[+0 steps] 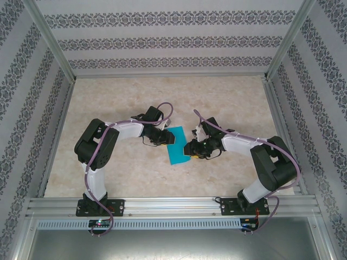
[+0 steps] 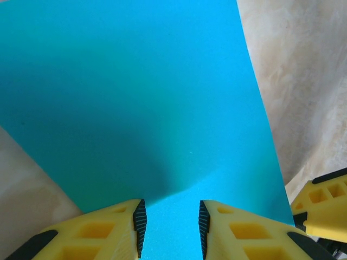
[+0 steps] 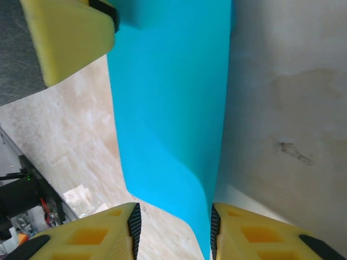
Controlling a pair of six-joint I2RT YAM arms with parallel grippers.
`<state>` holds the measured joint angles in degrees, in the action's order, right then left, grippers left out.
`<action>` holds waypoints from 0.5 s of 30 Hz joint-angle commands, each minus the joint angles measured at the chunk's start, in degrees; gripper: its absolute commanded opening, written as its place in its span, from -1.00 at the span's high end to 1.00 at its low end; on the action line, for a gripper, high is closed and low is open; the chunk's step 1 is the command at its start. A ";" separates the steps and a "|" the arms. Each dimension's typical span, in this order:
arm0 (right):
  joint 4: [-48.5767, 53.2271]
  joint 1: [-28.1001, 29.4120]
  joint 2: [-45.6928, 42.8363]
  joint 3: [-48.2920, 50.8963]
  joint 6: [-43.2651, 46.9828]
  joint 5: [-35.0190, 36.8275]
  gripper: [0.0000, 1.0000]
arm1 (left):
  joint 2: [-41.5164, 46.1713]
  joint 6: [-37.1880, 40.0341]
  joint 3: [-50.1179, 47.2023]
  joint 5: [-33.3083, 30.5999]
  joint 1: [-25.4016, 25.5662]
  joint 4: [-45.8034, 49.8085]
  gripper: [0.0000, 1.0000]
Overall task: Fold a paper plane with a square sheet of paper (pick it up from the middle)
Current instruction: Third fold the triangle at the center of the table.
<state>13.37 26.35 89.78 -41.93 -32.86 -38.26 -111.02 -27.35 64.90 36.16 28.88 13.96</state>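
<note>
Two grippers meet over the square sheet of paper [image 1: 177, 153], which lies near the middle of the table [image 1: 227, 97]. In the top view, the left gripper [image 1: 170, 139] is at the 11 o'clock corner of the sheet and the right gripper [image 1: 190, 149] at its 3 o'clock edge.

In the left wrist view the left gripper [image 2: 172, 227] has its jaws apart, and the paper [image 2: 135, 97] passes flat under the gap, so it is released and not pinching. In the right wrist view the right gripper [image 3: 172, 230] is also parted, and the near edge of the sheet [image 3: 168, 97] curls up between its jaws. I cannot tell if a pad touches it.

From above the paper looks narrower than a square, so I judge that an early lengthwise fold is in hand. The next move calls for a soft pinch on the curled edge. The other gripper should press the sheet down so the edges meet evenly.
</note>
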 commanded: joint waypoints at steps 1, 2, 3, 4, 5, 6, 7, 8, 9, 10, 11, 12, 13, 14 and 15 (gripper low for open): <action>-2.15 -0.76 -1.77 0.78 -1.71 -2.79 0.26 | -2.60 1.60 -0.30 -1.49 0.39 2.62 0.28; -2.16 -0.86 -2.18 0.80 -1.79 -2.83 0.28 | -2.60 1.64 -0.24 -1.48 0.38 2.67 0.27; -2.11 -0.86 -2.46 0.81 -1.84 -2.87 0.31 | -2.66 1.73 -0.17 -1.53 0.39 2.66 0.27; -2.11 -0.93 -2.71 0.80 -1.96 -2.92 0.33 | -2.62 1.70 -0.14 -1.45 0.38 2.75 0.27; -2.19 -0.95 -2.81 0.80 -2.11 -3.00 0.37 | -2.71 1.70 -0.13 -1.47 0.38 2.74 0.27; -2.42 -0.95 -2.85 0.91 -2.30 -3.26 0.41 | -2.83 1.82 0.00 -1.45 0.38 2.74 0.27; -2.90 -0.95 -2.70 0.96 -2.62 -3.53 0.45 | -2.81 1.78 0.05 -1.40 0.38 2.74 0.27; -3.41 -0.99 -2.54 1.06 -3.05 -3.78 0.50 | -2.90 1.75 0.05 -1.29 0.38 2.75 0.28; -3.99 -0.99 -2.26 1.11 -3.45 -4.12 0.55 | -2.97 1.69 0.19 -1.35 0.38 2.76 0.28; -4.56 -0.93 -1.95 1.07 -3.67 -4.27 0.58 | -2.97 1.77 0.14 -1.31 0.38 2.75 0.27; -5.06 -0.94 -1.52 1.00 -4.00 -4.44 0.60 | -2.94 1.71 0.16 -1.27 0.43 2.74 0.27; -5.65 -0.94 -1.11 0.84 -4.27 -4.62 0.63 | -2.93 1.73 0.20 -1.20 0.38 2.74 0.27; -6.13 -0.86 -0.67 0.72 -4.59 -4.95 0.66 | -2.85 1.77 0.19 -1.18 0.39 2.74 0.27; -7.19 -0.86 -0.23 0.63 -5.17 -5.34 0.68 | -2.88 1.73 0.22 -1.18 0.38 2.81 0.27; -8.28 -0.71 0.27 0.50 -5.82 -5.65 0.70 | -2.80 1.75 0.22 -1.10 0.38 2.80 0.27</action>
<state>8.62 25.98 88.64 -41.58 -36.95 -41.74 -111.33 -27.18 65.19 36.38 28.88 13.98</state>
